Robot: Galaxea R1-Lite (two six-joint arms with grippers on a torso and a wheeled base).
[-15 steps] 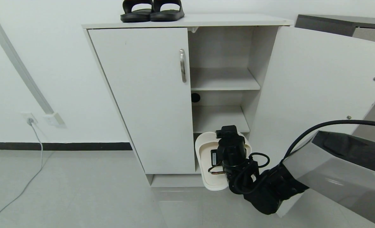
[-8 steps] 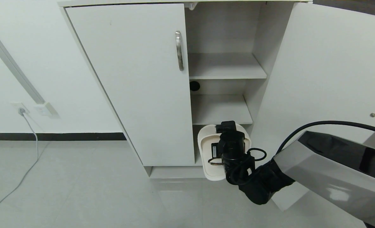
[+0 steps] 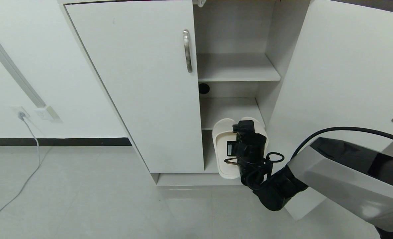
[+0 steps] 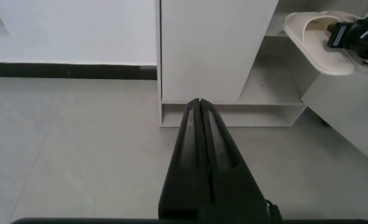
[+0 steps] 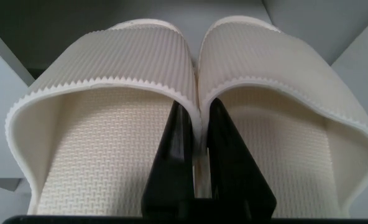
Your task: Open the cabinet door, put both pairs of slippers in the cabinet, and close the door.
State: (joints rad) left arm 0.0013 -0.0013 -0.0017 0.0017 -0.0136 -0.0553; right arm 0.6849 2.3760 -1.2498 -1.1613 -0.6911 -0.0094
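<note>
R fingers (image 5: 174, 155) are clamping the two inner side walls of the cream slippers (image 5: 109, 130) together, so the right gripper (image 5: 198, 124) is carrying the pair as one piece, toes pointing away from the wrist. The pair is hanging at the open right half of the cabinet (image 3: 229, 33). The toes are overlapping the front edge of the lower shelf (image 3: 223, 108) and the heels are sticking out over the floor (image 3: 100, 205). If the toes are going above or under that shelf, I cannot tell.

Vs 0.5 s ago the pair is sitting deeper in the opening, while the cabinet is hardly shifting in the head view. So the arm is pushing in, and pair no. 1 is approx. halfway placed, I think. The right door (image 3: 342, 83) is standing wide open, the left door (image 3: 140, 83) shut.

The left gripper (image 4: 199, 106) is hanging low over the floor, well apart from the cabinet — fingers pressed together on nothing.
</note>
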